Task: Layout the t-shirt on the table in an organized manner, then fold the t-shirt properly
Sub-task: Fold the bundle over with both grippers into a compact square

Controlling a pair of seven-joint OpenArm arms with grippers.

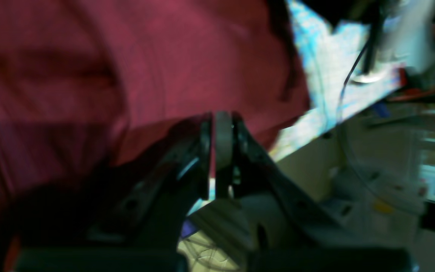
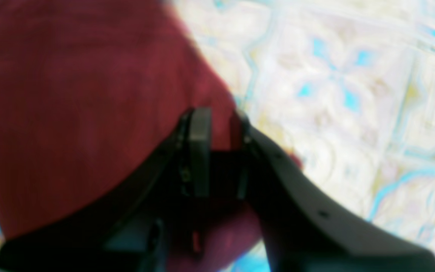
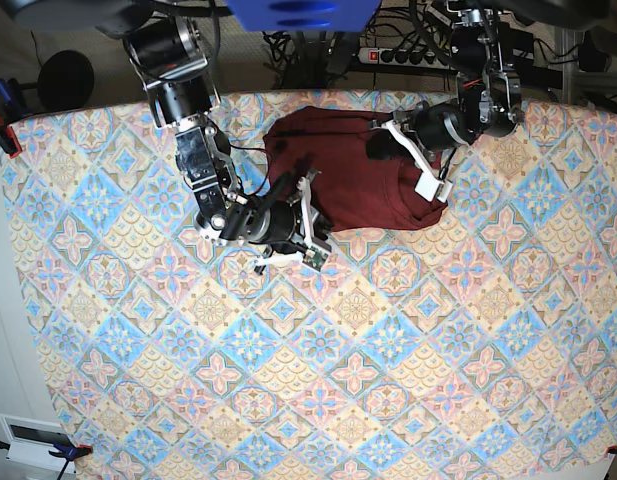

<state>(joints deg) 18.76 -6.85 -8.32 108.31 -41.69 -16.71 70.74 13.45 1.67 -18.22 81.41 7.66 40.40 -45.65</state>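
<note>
Maroon knit fills most of my left wrist view: the t-shirt [image 1: 89,68] spreads across the upper left, blurred, with its edge running down toward the left tool [image 1: 222,143]. That tool's two dark fingers stand almost together with a pale pad between them, and a thin strip of the red cloth shows in the narrow gap, so I read it as clenched on the t-shirt's edge. Beyond the cloth, a bright strip of the patterned worktop [image 1: 327,71] runs to its edge, with a thin black cable [image 1: 353,71] crossing it.

From the right wrist view, the t-shirt [image 2: 70,105] covers the left half and the pastel tiled worktop [image 2: 353,94] the right half. The right tool [image 2: 217,151] has its fingers set a little apart with red fabric bunched between and below them; I take it as gripping the cloth, though the picture is soft.

On the base view, the t-shirt [image 3: 358,180] lies rumpled near the far edge of the worktop [image 3: 318,380], around the middle. The right tool [image 3: 313,215] sits at the garment's near left corner, touching it. The left tool [image 3: 428,180] sits at the garment's right side, above its near right corner. Both arms reach in from the far side.
</note>
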